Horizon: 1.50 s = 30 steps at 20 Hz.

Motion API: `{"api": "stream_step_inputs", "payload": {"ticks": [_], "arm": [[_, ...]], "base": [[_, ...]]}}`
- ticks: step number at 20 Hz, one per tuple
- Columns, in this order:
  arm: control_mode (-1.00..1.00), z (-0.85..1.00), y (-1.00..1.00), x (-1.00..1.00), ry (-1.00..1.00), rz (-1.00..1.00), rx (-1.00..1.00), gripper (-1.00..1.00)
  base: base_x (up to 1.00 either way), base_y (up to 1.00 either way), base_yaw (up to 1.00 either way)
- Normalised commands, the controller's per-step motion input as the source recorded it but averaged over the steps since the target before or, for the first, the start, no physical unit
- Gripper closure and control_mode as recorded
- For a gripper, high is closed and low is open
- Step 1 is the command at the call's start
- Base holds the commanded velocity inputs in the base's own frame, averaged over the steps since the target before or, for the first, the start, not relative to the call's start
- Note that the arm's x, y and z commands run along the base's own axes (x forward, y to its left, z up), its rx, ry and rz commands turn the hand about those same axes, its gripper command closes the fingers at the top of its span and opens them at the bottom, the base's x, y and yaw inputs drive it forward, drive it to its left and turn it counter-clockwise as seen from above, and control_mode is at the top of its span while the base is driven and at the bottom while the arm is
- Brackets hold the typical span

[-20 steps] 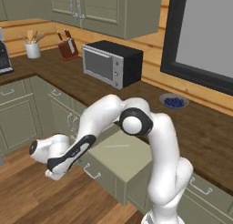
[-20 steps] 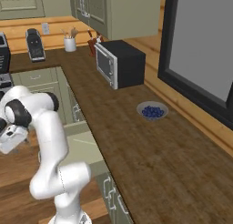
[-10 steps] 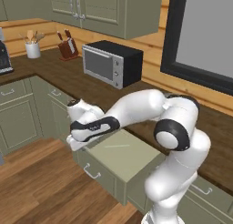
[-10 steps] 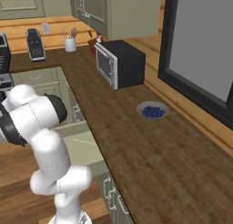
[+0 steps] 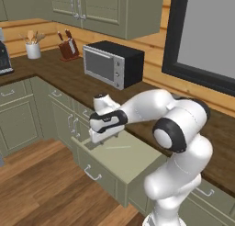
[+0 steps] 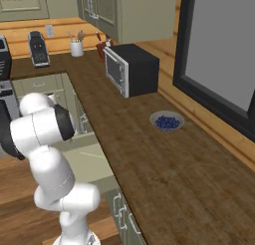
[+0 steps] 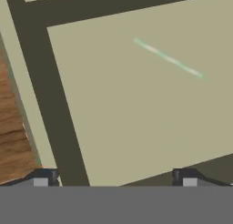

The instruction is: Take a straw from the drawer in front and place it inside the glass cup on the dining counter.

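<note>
The drawer [image 5: 134, 159] stands pulled out below the worktop, its pale green inside showing. In it lies the straw [image 5: 114, 147], thin and pale; it also shows as a faint line [image 6: 92, 154] in the right base view. My gripper [image 5: 104, 136] hovers over the drawer's back left part, pointing down. In the hand view both fingertips [image 7: 43, 178] stand wide apart with nothing between them, so the gripper [image 7: 114, 180] is open. There the straw [image 7: 168, 58] lies slanted on the drawer floor [image 7: 127, 127], well ahead of the tips and apart from them. The glass cup and dining counter are out of view.
A microwave [image 5: 112, 64], knife block [image 5: 68, 48] and utensil pot [image 5: 32, 48] stand on the dark worktop behind the drawer. A bowl of blueberries [image 6: 167, 122] sits further along it. Wooden floor [image 5: 41, 188] lies in front of the drawer, whose handle [image 5: 92, 174] juts forward.
The arm has swung up from low over the floor at the left to above the open drawer. The jaws have stayed wide.
</note>
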Motion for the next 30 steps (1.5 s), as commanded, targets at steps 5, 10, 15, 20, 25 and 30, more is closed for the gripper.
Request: {"api": "stream_step_inputs", "payload": {"ticks": [5,10,15,20,25,30], "arm": [[-1.0,-0.55,-0.07,0.16,0.02,0.0,0.0,-1.0],[-1.0,-0.59,0.0,0.03,0.04,0.0,0.0,-1.0],[-1.0,-0.44,0.0,0.02,0.03,0.0,0.0,-1.0],[-1.0,-0.27,0.22,-0.02,0.08,0.04,0.03,-1.0],[-1.0,-0.21,0.52,-0.15,0.05,0.05,0.01,-1.0],[-1.0,-0.14,0.89,-0.48,0.02,0.08,0.0,-1.0]], "base": [[0.0,0.0,0.0],[0.0,0.0,0.0],[0.0,0.0,0.0],[0.0,0.0,0.0],[0.0,0.0,0.0],[0.0,0.0,0.0]]}}
